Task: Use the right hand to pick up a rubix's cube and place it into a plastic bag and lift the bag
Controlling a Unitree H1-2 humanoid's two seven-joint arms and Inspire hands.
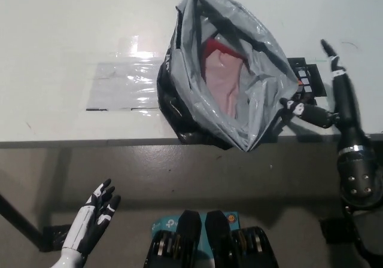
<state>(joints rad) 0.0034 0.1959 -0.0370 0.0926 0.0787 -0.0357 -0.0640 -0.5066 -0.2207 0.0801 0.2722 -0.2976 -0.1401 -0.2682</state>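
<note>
Bright overhead light, glare on table (pixel 72 34) film, sharp pic

Grey plastic bag (pixel 230 70) with pink inside; black-framed cube (pixel 306 80).

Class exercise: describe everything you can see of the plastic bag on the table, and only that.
The plastic bag is thin, glossy grey film, dark on its outside, crumpled and standing open with its mouth facing up. Something pink and red shows inside. It sits at the near edge of the white table, partly on a clear shiny sheet. The black right hand is at its right side, fingers reaching the rim; contact is unclear.
</note>
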